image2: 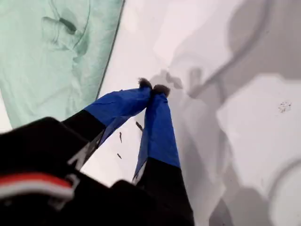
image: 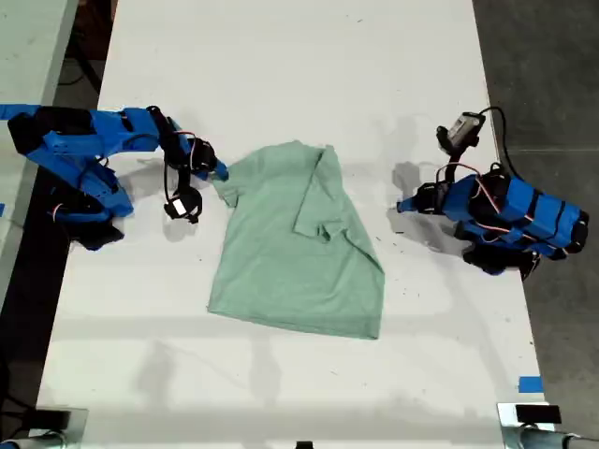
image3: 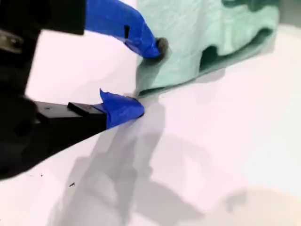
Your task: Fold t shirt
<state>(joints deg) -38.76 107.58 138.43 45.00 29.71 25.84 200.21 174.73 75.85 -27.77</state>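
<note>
On the white table (image: 281, 56) the t shirt (image: 281, 253) lies mid-surface with one sleeve side folded inward, the rest unfolded, my second gripper (image3: 137, 77) spread at its other sleeve, my first gripper (image2: 154, 89) pressed together, off the cloth.
</note>
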